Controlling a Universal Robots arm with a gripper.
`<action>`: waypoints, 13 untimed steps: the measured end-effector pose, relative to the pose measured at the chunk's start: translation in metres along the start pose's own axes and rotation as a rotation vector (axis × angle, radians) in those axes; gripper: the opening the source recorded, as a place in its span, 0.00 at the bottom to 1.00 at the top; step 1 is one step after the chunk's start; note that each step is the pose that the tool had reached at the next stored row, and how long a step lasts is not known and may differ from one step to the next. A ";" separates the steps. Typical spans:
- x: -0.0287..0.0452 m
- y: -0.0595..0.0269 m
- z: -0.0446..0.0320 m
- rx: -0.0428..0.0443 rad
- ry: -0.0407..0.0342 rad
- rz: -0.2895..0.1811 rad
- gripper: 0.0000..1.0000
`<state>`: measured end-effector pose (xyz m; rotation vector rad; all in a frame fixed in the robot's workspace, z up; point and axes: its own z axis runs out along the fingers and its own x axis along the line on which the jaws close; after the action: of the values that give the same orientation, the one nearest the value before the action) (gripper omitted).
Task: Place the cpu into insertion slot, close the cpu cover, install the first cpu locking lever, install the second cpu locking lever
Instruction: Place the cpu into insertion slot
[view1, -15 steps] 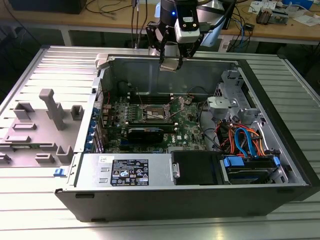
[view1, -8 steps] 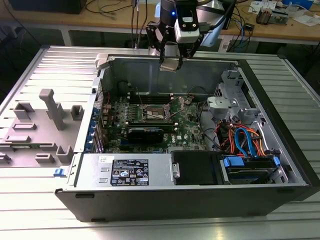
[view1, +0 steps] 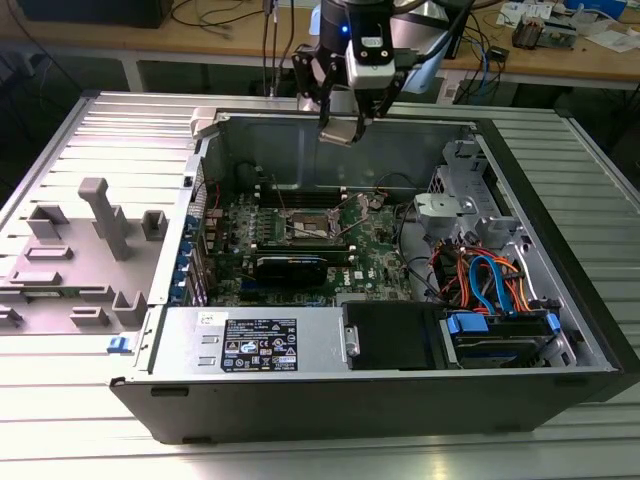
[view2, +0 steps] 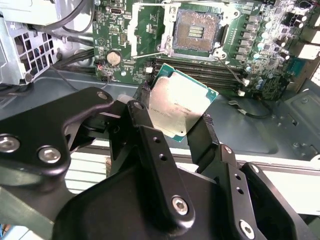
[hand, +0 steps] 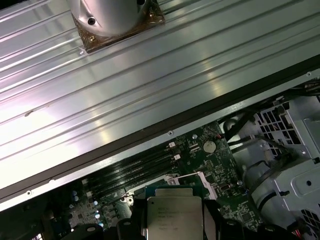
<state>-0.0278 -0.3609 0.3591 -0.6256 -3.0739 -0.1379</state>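
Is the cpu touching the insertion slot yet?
Apart. In the second wrist view the cpu sits clamped between the fingers, with the memory slots showing between it and the open insertion slot.

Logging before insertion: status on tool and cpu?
Tool shut on cpu, held above the motherboard. Insertion slot uncovered, empty. Nothing seen in the way.

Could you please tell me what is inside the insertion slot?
In the second wrist view the insertion slot is bare inside, no chip seated. The cpu is clamped in the tool, and mostly hides the slot in the first wrist view.
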 end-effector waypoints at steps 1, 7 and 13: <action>0.0000 -0.0008 0.0000 -0.0001 0.0000 0.000 0.54; 0.0003 -0.0020 0.0004 -0.0002 -0.0018 0.026 0.54; 0.0010 -0.0028 0.0012 -0.0008 -0.0039 0.052 0.54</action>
<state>-0.0297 -0.3630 0.3577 -0.7054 -3.0584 -0.1379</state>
